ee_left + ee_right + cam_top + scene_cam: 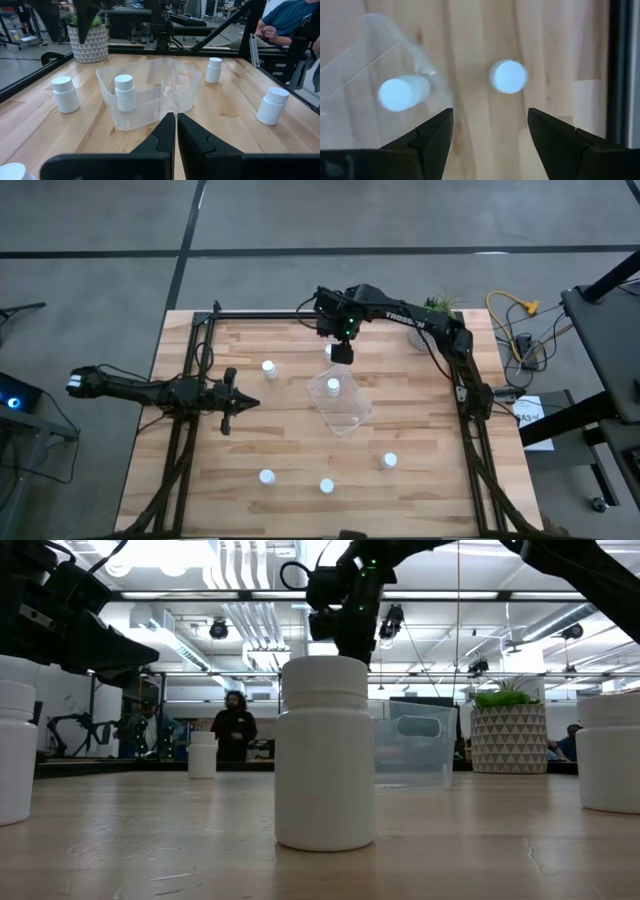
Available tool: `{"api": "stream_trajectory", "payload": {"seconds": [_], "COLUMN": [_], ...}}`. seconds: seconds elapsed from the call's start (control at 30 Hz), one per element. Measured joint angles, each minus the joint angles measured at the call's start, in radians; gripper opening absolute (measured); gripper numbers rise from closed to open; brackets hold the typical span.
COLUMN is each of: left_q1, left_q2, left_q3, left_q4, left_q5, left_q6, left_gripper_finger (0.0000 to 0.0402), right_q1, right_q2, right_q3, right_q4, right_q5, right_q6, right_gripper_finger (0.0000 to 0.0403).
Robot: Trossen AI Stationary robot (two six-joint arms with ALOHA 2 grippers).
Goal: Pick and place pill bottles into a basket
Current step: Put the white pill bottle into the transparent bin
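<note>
At the centre of the high view the clear basket (341, 402) holds one pill bottle (332, 388). Another bottle (329, 351) stands just beyond its rim under the right gripper (341, 352), fingers apart, holding nothing. A potted plant (437, 308) sits upper right; the left gripper (241, 402), fingers together, waits centre left.

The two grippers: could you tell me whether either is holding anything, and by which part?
Nothing is held. The right gripper is open above a pill bottle; the left gripper is shut and empty.
</note>
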Motion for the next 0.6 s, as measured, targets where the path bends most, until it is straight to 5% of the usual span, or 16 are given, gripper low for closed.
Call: {"api": "stream_trajectory", "payload": {"seconds": [0.6], "left_q1": [0.0], "left_q2": [0.0], "left_q3": [0.0], "left_q4": [0.0], "left_q5": [-0.002], "left_q6": [0.0], "left_gripper_finger": [0.0], "right_q1": [-0.033], "right_q2": [0.001], "right_q3": [-0.078], "right_q4": [0.164], "right_q5": [0.065], "right_q6": [-0.053], "right_gripper_finger": [0.0245]}}
